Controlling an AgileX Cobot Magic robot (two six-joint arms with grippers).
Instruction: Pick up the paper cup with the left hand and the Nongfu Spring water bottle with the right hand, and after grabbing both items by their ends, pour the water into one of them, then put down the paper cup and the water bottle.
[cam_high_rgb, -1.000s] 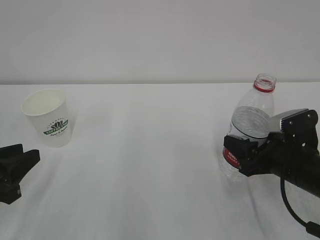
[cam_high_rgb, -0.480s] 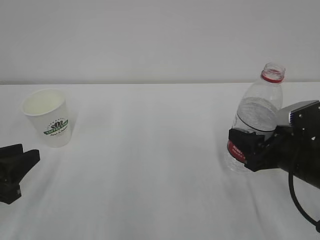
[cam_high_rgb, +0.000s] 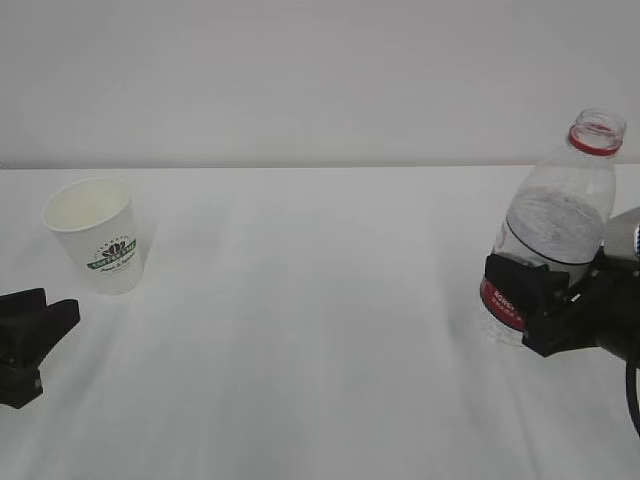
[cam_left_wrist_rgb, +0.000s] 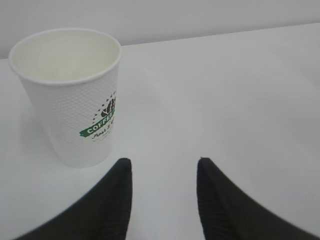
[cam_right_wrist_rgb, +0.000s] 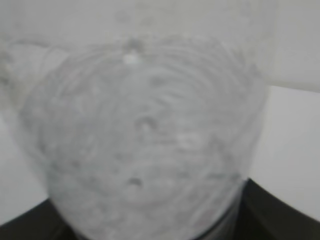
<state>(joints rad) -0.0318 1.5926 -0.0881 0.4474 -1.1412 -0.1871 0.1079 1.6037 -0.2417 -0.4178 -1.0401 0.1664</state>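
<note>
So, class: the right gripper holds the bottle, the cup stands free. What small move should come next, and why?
Probably keep raising the bottle. It is uncapped and tilted, and the right gripper is clamped on its label. The paper cup already stands upright on the table, ahead of the open left gripper.

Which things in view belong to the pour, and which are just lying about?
In the job:
- cup, upright on the table, not held
- bottle, uncapped, tilted, held by the right gripper
- left gripper, open, short of the cup

Lying about:
- nothing; only the white table
</note>
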